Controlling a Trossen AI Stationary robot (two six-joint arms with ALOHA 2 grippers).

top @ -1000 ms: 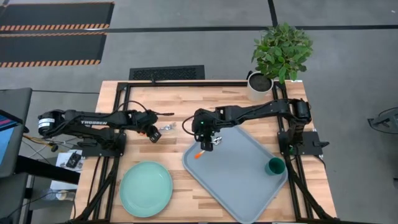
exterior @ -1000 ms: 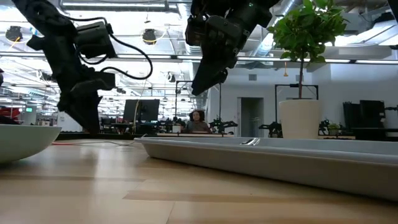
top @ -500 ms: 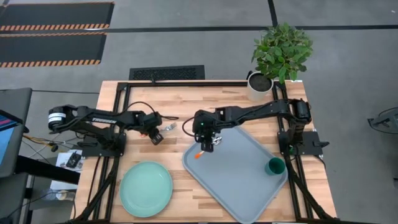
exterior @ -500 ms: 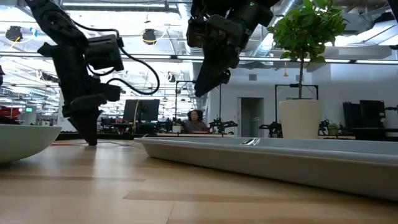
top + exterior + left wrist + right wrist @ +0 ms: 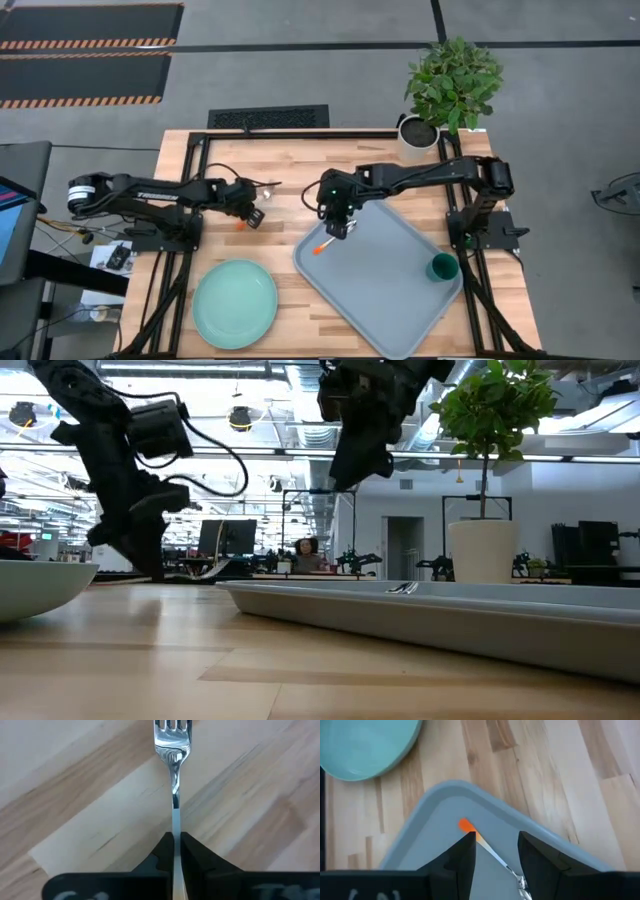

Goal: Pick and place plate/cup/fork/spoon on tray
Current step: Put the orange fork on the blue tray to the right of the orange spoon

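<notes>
My left gripper [image 5: 253, 216] is shut on the fork [image 5: 173, 750] low over the table's left half. The fork's orange handle end [image 5: 240, 224] sticks out behind the fingers. My right gripper [image 5: 339, 228] is open above the far left corner of the grey-blue tray [image 5: 390, 295]. The spoon [image 5: 487, 850] lies flat on the tray floor below it, with its orange end [image 5: 318, 247] toward the corner. The dark green cup [image 5: 442, 268] stands upright on the tray's right side. The mint-green plate [image 5: 235, 303] rests on the table left of the tray. My left gripper pinches the fork's white handle between its two fingers, behind the pronged head. The fingers lie along the fork, and the prongs [image 5: 172, 726] point away ahead of them. In the low view the head end [image 5: 205, 567] shows slightly above the table.
A white pot [image 5: 418, 138] with a leafy plant stands at the table's far right corner. Black frame rails [image 5: 190, 180] run along the table's left, far and right sides. Bare wood lies between the plate, the tray and my left gripper.
My left gripper has dropped to the table, taken hold of the fork and risen a little; the fork has left its spot on the wood. My right gripper has risen and moved slightly toward the table's right edge, and the spoon stays on the tray.
</notes>
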